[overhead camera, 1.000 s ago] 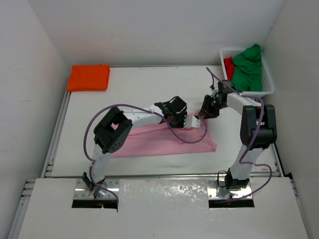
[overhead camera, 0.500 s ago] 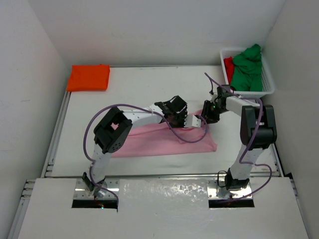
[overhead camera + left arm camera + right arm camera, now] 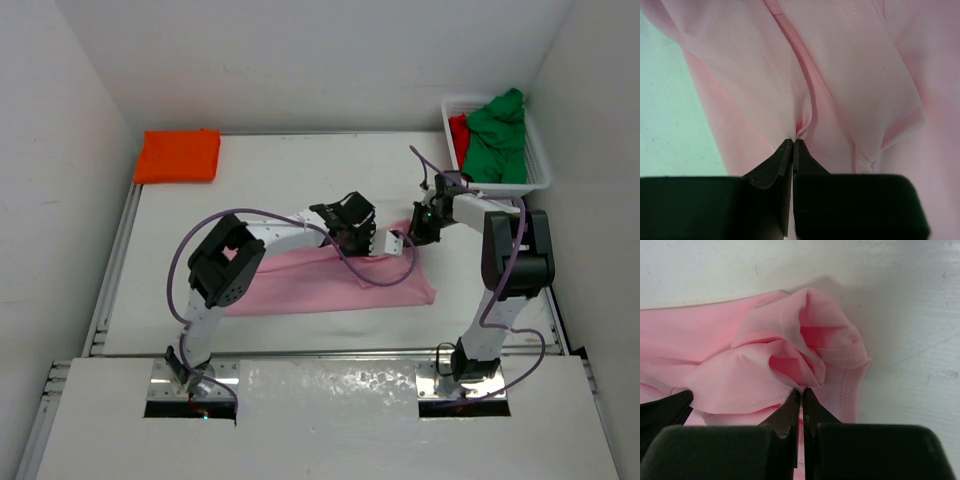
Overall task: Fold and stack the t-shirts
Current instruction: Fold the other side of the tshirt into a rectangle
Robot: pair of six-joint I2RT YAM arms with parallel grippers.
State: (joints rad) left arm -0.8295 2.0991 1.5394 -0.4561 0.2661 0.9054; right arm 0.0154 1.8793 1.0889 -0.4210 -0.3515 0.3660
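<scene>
Pink t-shirt [image 3: 320, 285] lay part-folded on the table [image 3: 250, 190] between the arms, its far edge pinched tight by the left gripper [image 3: 792, 142] and the right gripper [image 3: 801, 390]; the fold in hand would call for lifting and carrying that edge in step.

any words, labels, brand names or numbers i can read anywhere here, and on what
None: no readable text in any view.
The pink t-shirt, orange t-shirt, green t-shirt and red t-shirt are plain, with no print or tag showing.
The white basket and the table carry no visible lettering.
</scene>
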